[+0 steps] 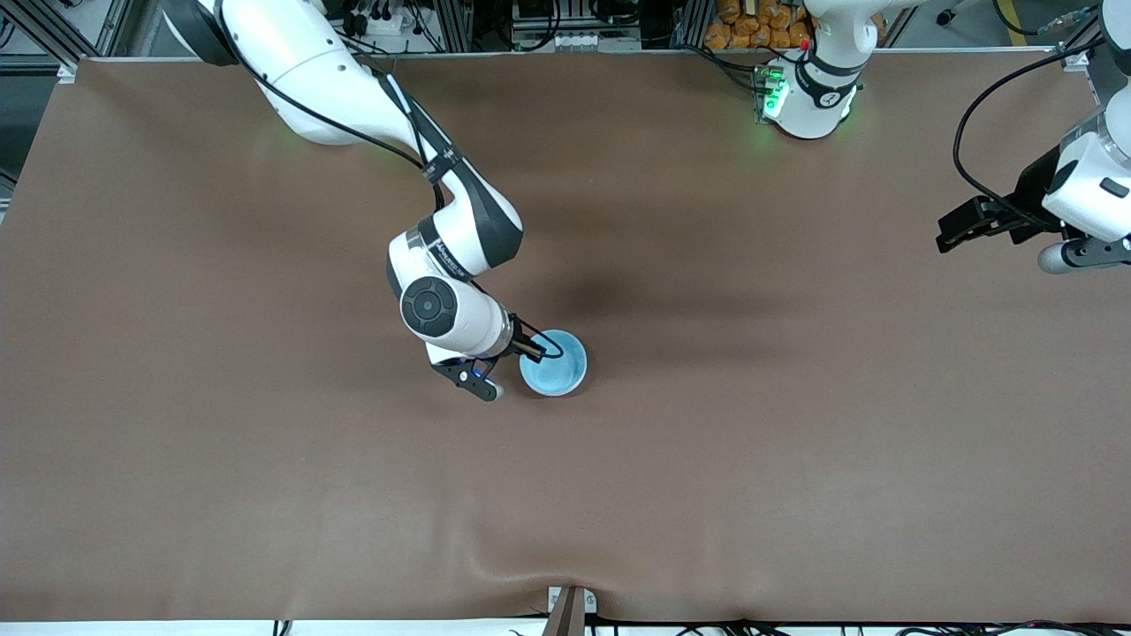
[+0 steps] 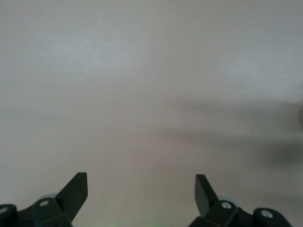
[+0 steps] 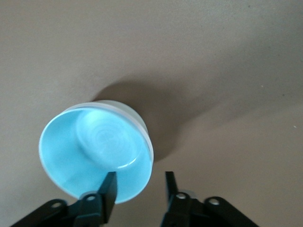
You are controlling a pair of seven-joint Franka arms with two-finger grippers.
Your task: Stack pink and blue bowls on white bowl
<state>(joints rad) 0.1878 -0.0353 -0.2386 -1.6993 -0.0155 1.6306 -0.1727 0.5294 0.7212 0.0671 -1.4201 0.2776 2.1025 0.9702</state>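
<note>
The light blue bowl (image 1: 557,367) stands mid-table and also shows in the right wrist view (image 3: 90,156). A pale whitish rim and wall (image 3: 141,124) wrap around it, like a bowl it is nested in. I cannot tell whether that is the white bowl, and no pink bowl shows. My right gripper (image 1: 535,351) is low at the bowl's edge on the side toward the right arm's end. In the right wrist view the gripper (image 3: 140,182) is open, one finger over the bowl's inside and the other outside its rim, holding nothing. My left gripper (image 1: 947,237) waits open and empty above the table's left-arm end; it also shows in the left wrist view (image 2: 141,189).
The brown table cover (image 1: 795,442) has a small wrinkle at its edge nearest the front camera (image 1: 530,579). The left arm's base (image 1: 808,97) stands at the table's robot side.
</note>
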